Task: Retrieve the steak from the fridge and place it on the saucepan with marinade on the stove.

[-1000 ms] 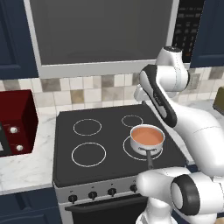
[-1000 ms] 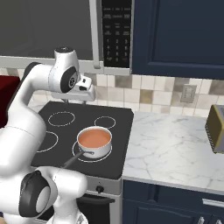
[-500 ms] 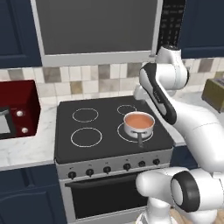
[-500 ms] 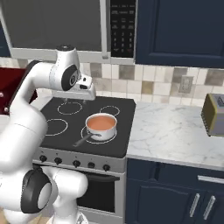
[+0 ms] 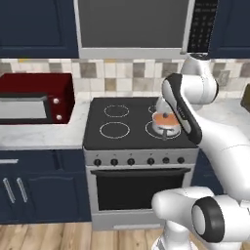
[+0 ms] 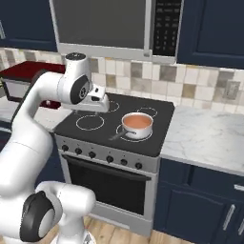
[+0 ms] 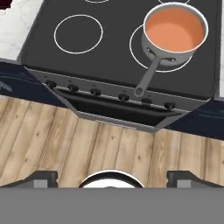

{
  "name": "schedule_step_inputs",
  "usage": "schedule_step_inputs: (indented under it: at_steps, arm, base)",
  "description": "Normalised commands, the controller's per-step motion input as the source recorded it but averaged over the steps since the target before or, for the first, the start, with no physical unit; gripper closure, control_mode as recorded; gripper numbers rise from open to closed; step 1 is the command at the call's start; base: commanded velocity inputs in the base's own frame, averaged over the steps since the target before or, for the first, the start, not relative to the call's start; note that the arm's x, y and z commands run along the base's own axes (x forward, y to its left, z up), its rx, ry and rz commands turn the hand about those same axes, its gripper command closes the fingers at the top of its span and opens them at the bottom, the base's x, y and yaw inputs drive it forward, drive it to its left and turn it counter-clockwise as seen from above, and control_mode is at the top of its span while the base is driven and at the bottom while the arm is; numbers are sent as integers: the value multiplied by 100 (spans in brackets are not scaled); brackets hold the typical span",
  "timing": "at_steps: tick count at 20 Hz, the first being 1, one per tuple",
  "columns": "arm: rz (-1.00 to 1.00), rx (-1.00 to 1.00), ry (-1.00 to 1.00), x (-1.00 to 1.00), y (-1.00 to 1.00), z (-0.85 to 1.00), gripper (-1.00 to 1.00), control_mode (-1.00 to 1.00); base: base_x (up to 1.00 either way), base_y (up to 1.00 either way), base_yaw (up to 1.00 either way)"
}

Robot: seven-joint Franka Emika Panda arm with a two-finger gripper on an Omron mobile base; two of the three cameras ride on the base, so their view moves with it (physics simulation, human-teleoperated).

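The saucepan (image 6: pixel 138 125) sits on the near right burner ring of the stove (image 6: pixel 102 129), its dark handle pointing toward the front edge over the row of black knobs (image 7: pixel 123 97); the marinade (image 7: pixel 173 31) fills it, smooth and orange-brown. The gripper (image 7: pixel 112 176) hangs above the wood floor (image 7: pixel 87 148) in front of the oven door, its two finger tips spread wide apart at the bottom corners of the hand view with nothing between them. In the right base view the hand is held up over the left side of the cooktop. A dark red toaster oven stands on the counter (image 5: pixel 41 136) left of the stove
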Motion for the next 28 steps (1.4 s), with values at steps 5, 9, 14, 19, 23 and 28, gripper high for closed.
schedule_step_inputs:
  at_steps: [5, 9, 14, 19, 23, 28]
  arm:
    - [0, 0, 0, 0, 0, 0, -100, 100]
    - [0, 0, 0, 0, 0, 0, -100, 100]
    - [0, 0, 0, 0, 0, 0, -100, 100]
    - [0, 0, 0, 0, 0, 0, -100, 100]
    - [0, 0, 0, 0, 0, 0, -100, 100]
    - [0, 0, 0, 0, 0, 0, -100, 100]
  base:
    - [0, 7, 93]
    - [0, 0, 100]
    - [0, 0, 100]
    - [0, 2, 100]
    - [15, 10, 88]
    - [42, 7, 81]
